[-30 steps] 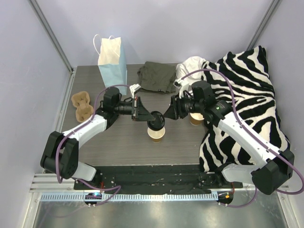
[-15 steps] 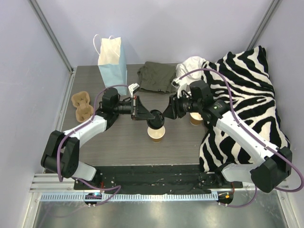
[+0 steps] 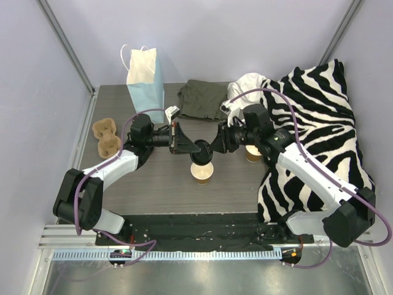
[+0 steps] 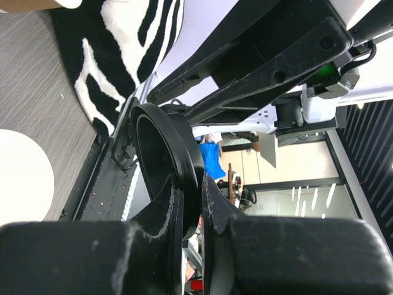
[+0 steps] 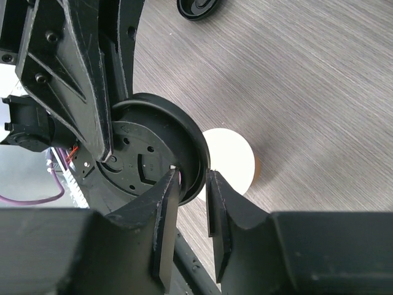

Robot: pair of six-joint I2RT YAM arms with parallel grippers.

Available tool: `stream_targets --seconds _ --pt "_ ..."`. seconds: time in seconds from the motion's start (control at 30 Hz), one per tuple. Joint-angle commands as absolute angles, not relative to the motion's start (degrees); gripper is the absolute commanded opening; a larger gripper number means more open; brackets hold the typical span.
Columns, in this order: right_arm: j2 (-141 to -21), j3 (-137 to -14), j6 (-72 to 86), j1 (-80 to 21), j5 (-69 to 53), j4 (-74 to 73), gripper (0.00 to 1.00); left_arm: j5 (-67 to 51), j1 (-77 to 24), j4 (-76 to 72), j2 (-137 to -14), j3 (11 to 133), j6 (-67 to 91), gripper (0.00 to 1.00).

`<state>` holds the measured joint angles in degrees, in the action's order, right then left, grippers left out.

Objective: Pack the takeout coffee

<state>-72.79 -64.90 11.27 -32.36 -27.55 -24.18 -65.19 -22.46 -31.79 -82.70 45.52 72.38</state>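
Observation:
The takeout coffee's tan cup (image 3: 201,173) stands uncovered at the table's middle, its white inside (image 5: 232,161) showing. Just above and behind it hangs its round black lid (image 3: 199,147), held on edge. My left gripper (image 3: 191,146) is shut on the lid's rim (image 4: 184,184) from the left. My right gripper (image 3: 215,146) comes in from the right. Its jaws straddle the opposite rim of the lid (image 5: 153,147), still open (image 5: 193,187): one finger lies against the lid's face and a thin gap shows at the other.
A blue paper bag (image 3: 147,80) stands at the back left, and a brown pulp carrier (image 3: 105,136) lies at the left. A second tan cup (image 3: 252,155) sits under my right arm. Another black lid (image 5: 198,7) lies on the table. An olive cloth (image 3: 202,98) and a zebra blanket (image 3: 319,117) fill the back and right.
My right gripper has slid left onto the lid and its jaws have narrowed around the rim. The left gripper keeps its hold, with the lid a little higher over the cup.

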Motion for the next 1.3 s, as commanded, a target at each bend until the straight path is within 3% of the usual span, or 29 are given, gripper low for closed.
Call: stream_targets --seconds 0.0,0.27,0.33,0.37,0.43,0.47,0.5,0.57,0.77,0.93,1.03,1.27 --pt "-72.9 -65.6 11.4 -33.1 -27.6 -21.5 0.3 -65.4 -22.3 -36.7 -82.9 45.3 73.9 0.0" --pt "-73.3 -66.9 11.3 -33.3 -28.7 -21.6 0.17 -65.2 -22.2 -37.9 -83.1 44.9 74.8 0.0" --pt "-73.5 -67.4 10.9 -33.2 -28.7 -21.7 0.03 -65.0 -22.2 -37.9 -82.9 44.8 74.7 0.0" --pt "-73.6 -68.0 11.0 -33.2 -28.4 -22.2 0.01 -64.8 -22.2 -37.7 -82.6 44.7 74.7 0.01" --pt "-73.4 -68.4 11.8 -32.8 -27.2 -22.7 0.01 -63.7 -22.1 -35.9 -82.2 44.4 73.5 0.08" --pt "-73.5 -68.4 12.3 -32.4 -26.7 -23.1 0.01 -63.5 -22.1 -33.2 -82.0 44.2 71.6 0.29" --pt "-73.4 -68.6 12.7 -32.0 -26.0 -23.7 0.01 -63.2 -22.0 -31.2 -81.4 44.2 70.5 0.42" --pt "-73.4 -69.6 11.4 -31.4 -24.7 -27.0 0.01 -62.9 -20.8 -23.9 -80.5 44.6 65.7 0.59" --pt "-75.8 -76.1 0.5 -31.6 -19.0 -41.1 0.01 -64.4 -9.7 -5.9 -76.2 47.6 52.2 0.87" --pt "-82.6 -83.0 -6.2 -34.0 -14.8 -53.4 0.01 -58.9 -2.2 17.8 -70.2 53.7 34.6 0.9" --pt "-85.7 -86.7 -9.0 -36.6 -10.7 -56.8 0.01 -48.9 -1.5 30.4 -66.6 58.3 23.8 1.0" --pt "-93.6 -95.5 -13.0 -44.4 -7.1 -63.0 0.01 -42.5 2.5 34.6 -59.0 58.9 20.2 1.0"
